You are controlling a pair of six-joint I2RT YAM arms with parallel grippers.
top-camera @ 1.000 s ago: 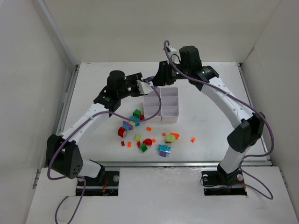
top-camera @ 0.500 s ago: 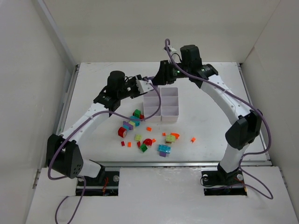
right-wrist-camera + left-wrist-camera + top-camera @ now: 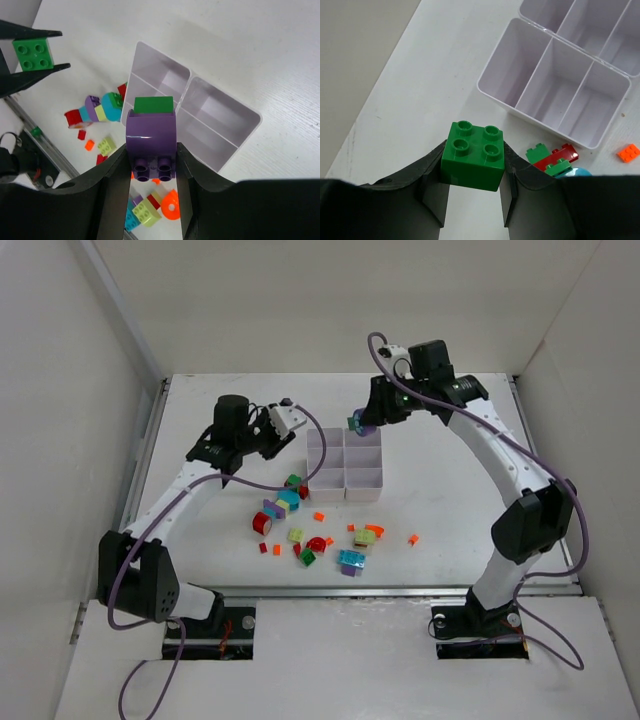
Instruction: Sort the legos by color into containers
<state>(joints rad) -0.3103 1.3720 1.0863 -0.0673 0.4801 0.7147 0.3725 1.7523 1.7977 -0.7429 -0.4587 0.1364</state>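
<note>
While both arms are raised over the counter [image 3: 460,510], each end effector is clenched on one brick. The left end effector [image 3: 473,175] grips a green two-by-two brick [image 3: 475,145] by its two opposite side faces, studs up, with one finger pressed against each side. In the overhead view this end effector sits to the left of the white compartment tray [image 3: 345,465], clear of it, and the brick hangs above bare counter. The right end effector [image 3: 151,165] grips a purple brick [image 3: 150,135] with a rounded top. A green piece [image 3: 153,105] is attached to the end that points away from the wrist camera. In the overhead view this load is at the far edge of the tray. The tray rests flat on the counter and its thin walls divide it into oblong compartments. The loose bricks [image 3: 310,530] lie scattered on the counter on the near side of the tray, between it and the arm bases. A red and green group [image 3: 552,160] lies just beside the tray's corner. One small orange bit [image 3: 413,538] lies apart, to the right of the scatter.
</note>
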